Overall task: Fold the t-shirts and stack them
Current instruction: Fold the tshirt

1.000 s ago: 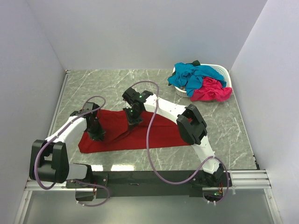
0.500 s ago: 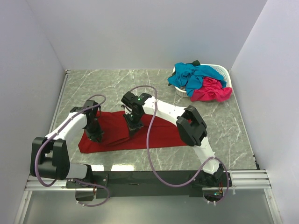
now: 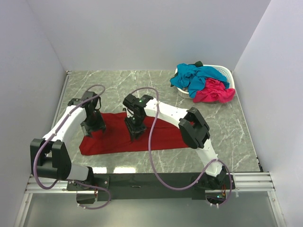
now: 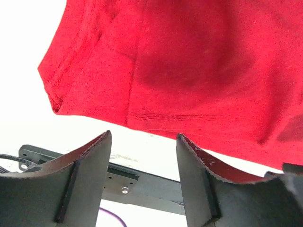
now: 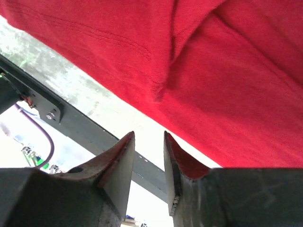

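Observation:
A dark red t-shirt (image 3: 151,135) lies folded into a long band across the marble table. My left gripper (image 3: 93,128) hangs over its left end, open, with nothing between its fingers; the left wrist view shows the red cloth (image 4: 180,66) just beyond the tips (image 4: 144,137). Over the middle of the shirt stands my right gripper (image 3: 135,132), open and empty, with the red cloth (image 5: 213,71) spread past its tips (image 5: 149,135). A teal-blue t-shirt (image 3: 199,78) and a hot pink t-shirt (image 3: 215,92) lie heaped in the basket.
A white latticed basket (image 3: 226,72) stands at the back right of the table. The black rail (image 3: 156,179) carrying the arm bases runs along the near edge. White walls close in the left, back and right.
Both grippers have opened and let go of the red shirt. The left gripper has moved back and up; the fold it carried now lies flat on the shirt.

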`<state>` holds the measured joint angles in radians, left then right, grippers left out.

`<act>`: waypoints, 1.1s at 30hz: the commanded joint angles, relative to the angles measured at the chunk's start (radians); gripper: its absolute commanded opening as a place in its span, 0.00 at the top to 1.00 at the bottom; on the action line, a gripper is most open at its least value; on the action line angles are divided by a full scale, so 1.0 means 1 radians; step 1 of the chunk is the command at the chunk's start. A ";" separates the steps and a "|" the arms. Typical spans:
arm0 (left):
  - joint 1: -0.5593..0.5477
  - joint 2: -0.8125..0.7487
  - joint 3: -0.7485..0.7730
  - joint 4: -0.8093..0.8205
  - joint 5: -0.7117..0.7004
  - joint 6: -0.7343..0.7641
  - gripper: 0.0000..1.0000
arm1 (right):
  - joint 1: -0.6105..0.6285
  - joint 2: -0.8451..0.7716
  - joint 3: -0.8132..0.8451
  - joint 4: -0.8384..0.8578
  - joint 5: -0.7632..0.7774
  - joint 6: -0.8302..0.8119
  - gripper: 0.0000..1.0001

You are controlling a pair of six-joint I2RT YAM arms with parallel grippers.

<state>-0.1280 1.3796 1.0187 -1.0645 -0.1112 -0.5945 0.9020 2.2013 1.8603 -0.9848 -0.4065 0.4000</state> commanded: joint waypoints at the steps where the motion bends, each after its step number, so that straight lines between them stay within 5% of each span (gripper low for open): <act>1: -0.002 0.013 0.102 -0.038 -0.010 0.009 0.37 | -0.038 -0.101 -0.006 -0.018 0.052 -0.004 0.61; 11: -0.004 0.185 0.087 0.274 0.220 -0.042 0.24 | -0.322 -0.255 -0.205 0.040 0.196 -0.061 0.59; 16: -0.002 0.309 0.061 0.359 0.220 -0.041 0.21 | -0.455 -0.264 -0.279 0.083 0.287 -0.082 0.59; 33: 0.059 0.533 0.191 0.374 0.114 0.085 0.18 | -0.482 -0.213 -0.545 0.267 0.331 -0.013 0.59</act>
<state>-0.0868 1.8221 1.1728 -0.8001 0.0814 -0.5900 0.3977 1.9781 1.3716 -0.7605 -0.0921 0.3725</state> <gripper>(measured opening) 0.815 0.410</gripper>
